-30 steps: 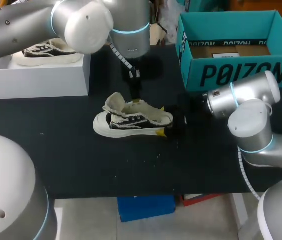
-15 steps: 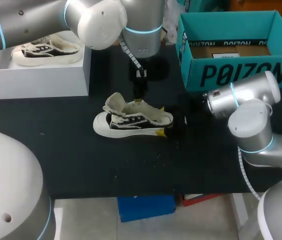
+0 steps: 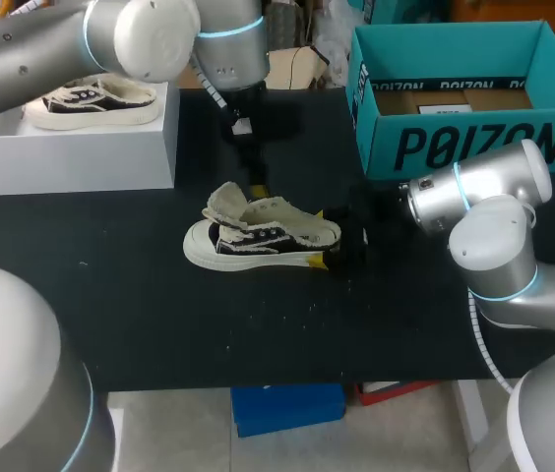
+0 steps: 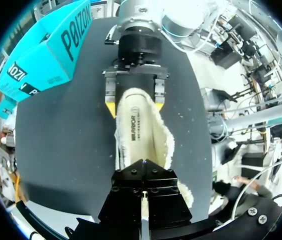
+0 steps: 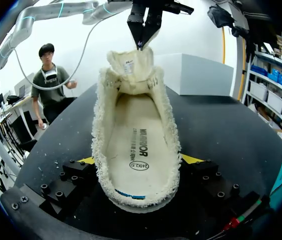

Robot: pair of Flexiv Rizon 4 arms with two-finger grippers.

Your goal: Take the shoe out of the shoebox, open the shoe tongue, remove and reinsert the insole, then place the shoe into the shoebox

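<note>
A black and cream shoe stands on the black table, toe to the left. Its fleecy tongue is folded up and forward, so the printed insole shows. My right gripper is at the heel. Its yellow fingertips press both sides of the shoe. My left gripper hangs over the shoe's opening with its fingers shut. In the right wrist view its tip is at the tongue's upper edge; whether it pinches the edge is unclear. The open teal shoebox stands at the back right.
A white box at the back left carries a second, matching shoe. Bare black tabletop stretches in front of the shoe and to its left.
My left arm has swung to the left, and its gripper tip has shifted slightly left and back above the shoe. The shoe and my right arm have stayed put.
</note>
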